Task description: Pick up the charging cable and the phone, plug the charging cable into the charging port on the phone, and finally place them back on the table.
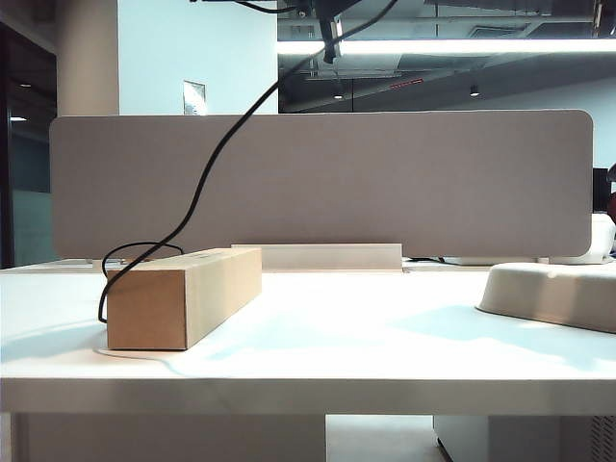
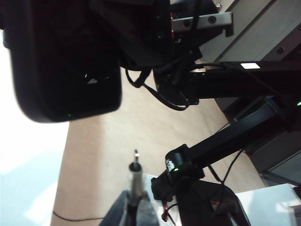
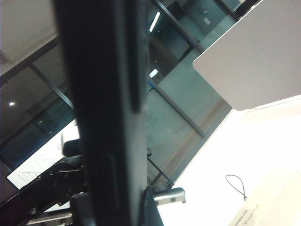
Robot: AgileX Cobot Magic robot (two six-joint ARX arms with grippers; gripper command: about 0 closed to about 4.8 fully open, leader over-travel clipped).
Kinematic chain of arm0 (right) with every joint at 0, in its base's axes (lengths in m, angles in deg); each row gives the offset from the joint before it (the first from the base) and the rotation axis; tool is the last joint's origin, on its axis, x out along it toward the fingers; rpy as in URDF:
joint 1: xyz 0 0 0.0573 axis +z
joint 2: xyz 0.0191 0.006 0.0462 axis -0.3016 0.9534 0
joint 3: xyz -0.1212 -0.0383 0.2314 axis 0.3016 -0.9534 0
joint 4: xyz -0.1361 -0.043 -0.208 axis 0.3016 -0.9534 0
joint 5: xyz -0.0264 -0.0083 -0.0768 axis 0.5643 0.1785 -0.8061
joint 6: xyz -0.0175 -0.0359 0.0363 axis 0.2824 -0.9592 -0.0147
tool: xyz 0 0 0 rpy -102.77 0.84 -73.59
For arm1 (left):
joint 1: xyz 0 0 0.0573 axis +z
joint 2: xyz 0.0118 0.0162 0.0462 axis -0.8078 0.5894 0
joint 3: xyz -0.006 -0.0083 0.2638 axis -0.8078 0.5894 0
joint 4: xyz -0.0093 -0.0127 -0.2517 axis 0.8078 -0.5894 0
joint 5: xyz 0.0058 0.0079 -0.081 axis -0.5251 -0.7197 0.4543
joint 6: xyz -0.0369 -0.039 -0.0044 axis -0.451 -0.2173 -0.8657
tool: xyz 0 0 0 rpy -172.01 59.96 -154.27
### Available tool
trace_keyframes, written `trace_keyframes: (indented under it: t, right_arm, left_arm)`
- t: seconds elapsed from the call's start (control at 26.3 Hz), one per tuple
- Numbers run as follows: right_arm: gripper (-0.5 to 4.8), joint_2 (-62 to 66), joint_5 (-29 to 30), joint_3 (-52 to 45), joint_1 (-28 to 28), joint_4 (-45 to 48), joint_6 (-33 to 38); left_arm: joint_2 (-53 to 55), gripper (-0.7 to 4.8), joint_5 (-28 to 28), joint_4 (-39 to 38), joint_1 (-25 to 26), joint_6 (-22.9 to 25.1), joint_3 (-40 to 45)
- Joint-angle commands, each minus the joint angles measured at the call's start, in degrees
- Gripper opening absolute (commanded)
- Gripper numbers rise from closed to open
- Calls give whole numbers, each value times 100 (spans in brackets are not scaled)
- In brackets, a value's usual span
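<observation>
The left gripper (image 2: 134, 207) is pinching the limp charging cable (image 2: 135, 181) just behind its stiff plug, while the right gripper (image 3: 141, 207) is clamping the slick, rigid phone (image 3: 106, 108) edgewise, both aloft off the table (image 1: 366, 337).

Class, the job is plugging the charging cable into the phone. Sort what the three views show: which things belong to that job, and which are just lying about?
Belongs to the job:
- charging cable, shut in the left gripper
- phone, shut in the right gripper
- table

Just lying about:
- cardboard box
- beige tray
- grey divider panel
</observation>
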Motion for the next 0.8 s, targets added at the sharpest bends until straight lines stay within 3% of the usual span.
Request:
trace_keyframes:
  t: [0.04, 0.46, 0.8]
  right_arm:
    - [-7, -39, -4, 44, 0, 221, 24]
    - [-7, -39, 260, 44, 66, 236, 46]
    - [-7, -39, 352, 44, 133, 236, 44]
  left_arm:
    - [31, -6, 166, 129, -55, -13, -7]
    - [260, -6, 402, 505, -55, -439, -2]
    - [289, -6, 396, 647, -74, -444, -2]
